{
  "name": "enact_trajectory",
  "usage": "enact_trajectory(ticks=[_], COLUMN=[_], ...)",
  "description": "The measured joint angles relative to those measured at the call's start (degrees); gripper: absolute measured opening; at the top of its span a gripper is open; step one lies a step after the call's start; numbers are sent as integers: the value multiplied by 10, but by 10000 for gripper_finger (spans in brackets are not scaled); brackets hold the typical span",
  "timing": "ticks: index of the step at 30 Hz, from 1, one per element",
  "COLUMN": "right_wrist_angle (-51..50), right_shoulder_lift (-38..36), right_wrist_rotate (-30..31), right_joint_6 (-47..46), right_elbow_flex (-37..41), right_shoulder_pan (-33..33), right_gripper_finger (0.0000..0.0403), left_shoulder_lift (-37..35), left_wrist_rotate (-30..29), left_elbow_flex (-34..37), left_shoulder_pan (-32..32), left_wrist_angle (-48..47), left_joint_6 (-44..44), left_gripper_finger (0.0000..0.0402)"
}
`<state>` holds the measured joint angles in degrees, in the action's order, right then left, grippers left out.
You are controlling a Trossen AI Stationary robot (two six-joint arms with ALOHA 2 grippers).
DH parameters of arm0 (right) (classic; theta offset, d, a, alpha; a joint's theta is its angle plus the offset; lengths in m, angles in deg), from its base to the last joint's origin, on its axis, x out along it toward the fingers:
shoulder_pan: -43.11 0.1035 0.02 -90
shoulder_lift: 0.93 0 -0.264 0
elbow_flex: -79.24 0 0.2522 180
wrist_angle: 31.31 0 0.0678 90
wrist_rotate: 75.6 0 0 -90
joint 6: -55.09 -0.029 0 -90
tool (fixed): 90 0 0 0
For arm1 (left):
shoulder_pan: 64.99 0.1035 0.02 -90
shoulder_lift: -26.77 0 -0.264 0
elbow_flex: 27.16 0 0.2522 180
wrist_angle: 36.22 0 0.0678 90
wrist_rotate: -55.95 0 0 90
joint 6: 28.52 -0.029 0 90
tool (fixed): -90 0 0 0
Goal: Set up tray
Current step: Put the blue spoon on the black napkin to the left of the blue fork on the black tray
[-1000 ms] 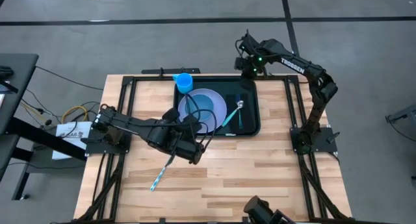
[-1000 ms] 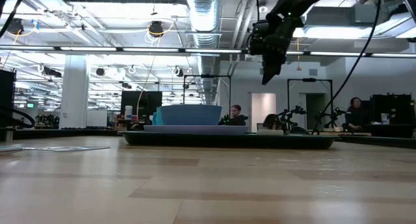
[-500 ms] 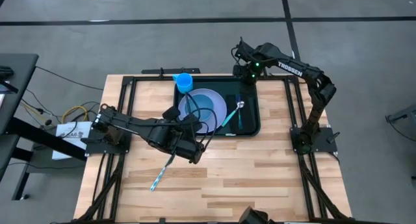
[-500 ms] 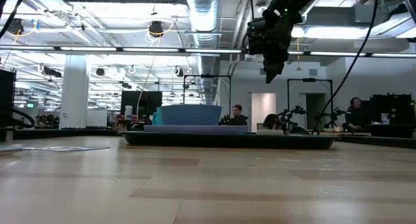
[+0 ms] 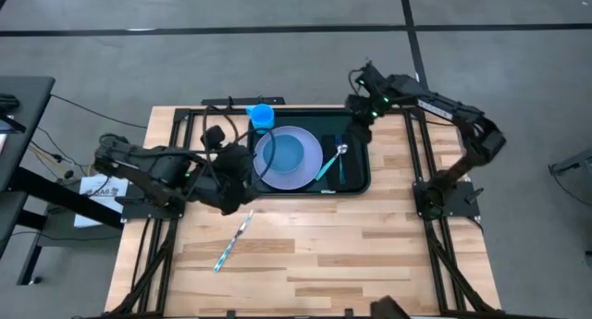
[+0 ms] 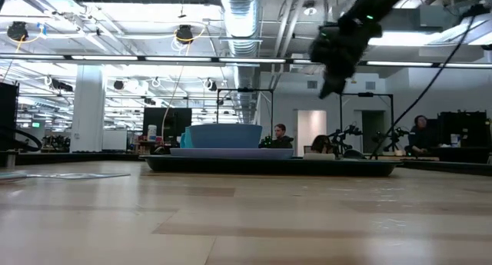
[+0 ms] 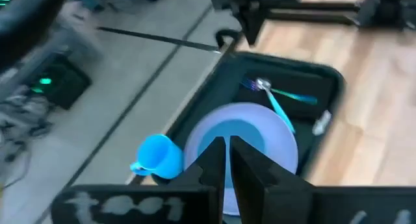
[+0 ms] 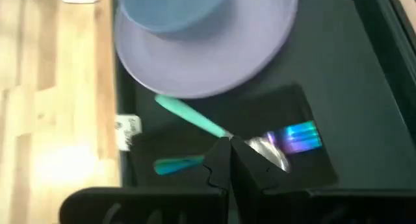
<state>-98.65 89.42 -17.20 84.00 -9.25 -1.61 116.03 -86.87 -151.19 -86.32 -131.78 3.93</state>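
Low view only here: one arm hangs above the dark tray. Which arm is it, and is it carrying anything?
Observer: It's the right arm. The right gripper is shut and empty, above the far right part of the large dark rectangular plastic tray.
Operator: Left arm?
Observer: The left gripper is shut and empty at the tray's left edge, pointing across the round lavender plate.
Operator: Anything left outside the tray?
Observer: One teal-handled utensil lies on the wooden table, on the near side of the tray.
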Motion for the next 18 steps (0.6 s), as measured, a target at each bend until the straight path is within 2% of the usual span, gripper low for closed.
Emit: enact_trajectory(ticks=[5,8,12,14,18], right_wrist_angle=[94,148,157,157,142], right_shoulder_lift=[-96,-146,-167,-165,-123], right_wrist_rotate=[3,38,104,117,139], right_joint_6=[-17,-10,-46,-49,-45], right_elbow_flex=[161,212,224,224,224], right_shoulder_pan=[-14,1,40,56,75], right_gripper_finger=[0,0,0,0,0], left_shoulder_lift=[-83,-144,-220,-252,-295], left_wrist_rotate=[115,162,168,166,165], left_elbow_flex=[186,305,439,492,572], left_shoulder_pan=[3,5,13,19,29], left_wrist_angle=[152,268,422,498,608], left_joint_6=[-74,-103,-134,-142,-147], left_gripper_finger=[13,13,13,13,13])
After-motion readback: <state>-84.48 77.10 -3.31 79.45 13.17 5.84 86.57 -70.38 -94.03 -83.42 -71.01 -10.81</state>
